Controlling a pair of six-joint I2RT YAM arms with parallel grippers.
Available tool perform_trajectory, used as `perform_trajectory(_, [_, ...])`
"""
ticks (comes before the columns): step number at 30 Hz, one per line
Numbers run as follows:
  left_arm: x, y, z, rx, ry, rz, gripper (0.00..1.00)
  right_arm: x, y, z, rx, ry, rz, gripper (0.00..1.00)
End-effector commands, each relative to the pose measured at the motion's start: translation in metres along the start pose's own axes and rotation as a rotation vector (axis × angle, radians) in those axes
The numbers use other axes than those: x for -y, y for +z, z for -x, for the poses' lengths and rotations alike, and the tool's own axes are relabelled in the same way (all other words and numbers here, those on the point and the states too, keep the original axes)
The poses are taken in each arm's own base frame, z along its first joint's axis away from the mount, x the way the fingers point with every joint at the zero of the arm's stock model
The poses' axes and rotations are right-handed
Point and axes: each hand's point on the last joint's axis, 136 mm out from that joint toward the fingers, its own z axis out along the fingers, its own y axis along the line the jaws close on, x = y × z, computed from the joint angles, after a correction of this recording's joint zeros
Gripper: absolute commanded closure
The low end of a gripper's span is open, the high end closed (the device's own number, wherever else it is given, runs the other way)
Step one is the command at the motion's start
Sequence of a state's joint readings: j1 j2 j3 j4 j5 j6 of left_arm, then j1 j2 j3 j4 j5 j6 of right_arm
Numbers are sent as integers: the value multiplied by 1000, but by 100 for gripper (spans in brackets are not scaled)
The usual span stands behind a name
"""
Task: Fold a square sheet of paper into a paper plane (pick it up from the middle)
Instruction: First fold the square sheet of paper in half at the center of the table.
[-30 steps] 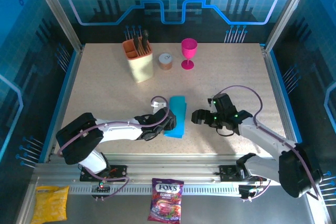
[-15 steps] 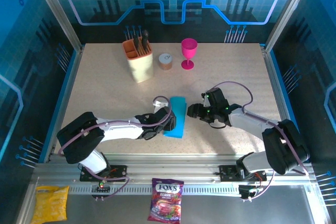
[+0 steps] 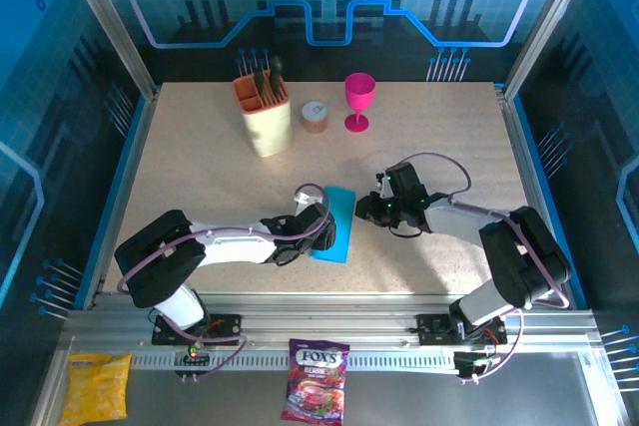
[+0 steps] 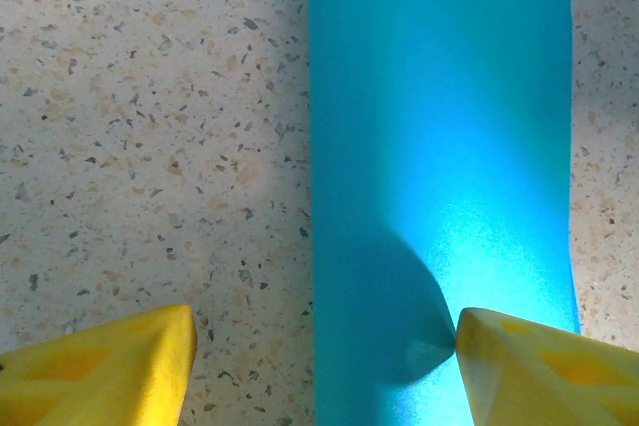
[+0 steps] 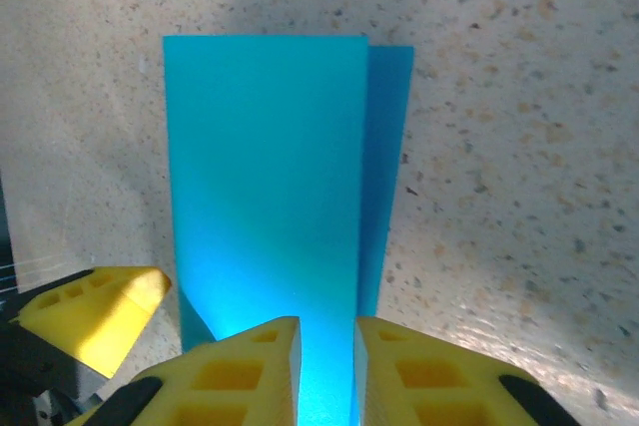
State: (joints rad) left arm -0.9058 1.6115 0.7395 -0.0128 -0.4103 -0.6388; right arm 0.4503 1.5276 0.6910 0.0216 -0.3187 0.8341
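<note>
paper (image 5: 265,197) looks double-layered from right wrist, flat overhead; left fingers (image 4: 519,366) straddle it spread, right fingers (image 5: 240,376) near-shut, pinch unclear.

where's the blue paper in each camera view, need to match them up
top external: the square sheet of paper, folded into a strip, lies just below the middle of the picture.
left wrist: it runs top to bottom, right of centre.
right wrist: an upright strip, left of centre.
shared landmark: the speckled table under it.
</note>
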Motion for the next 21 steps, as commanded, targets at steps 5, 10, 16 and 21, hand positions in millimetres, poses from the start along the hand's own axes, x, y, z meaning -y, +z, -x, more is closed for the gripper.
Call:
perform_trajectory(5, [4,4,4,-20,37,-3,29,-13,7,7,-8,-5,55,79])
perform_trajectory(10, [2,6,2,-28,38,1,30,-15,14,6,-19,-8,62,80])
perform_trajectory(16, [-1,6,2,-31,41,12,29,-21,22,7,-35,-13,77,81])
perform_trajectory(21, [-2,6,1,-34,51,14,29,-24,31,5,-56,-21,73,83])
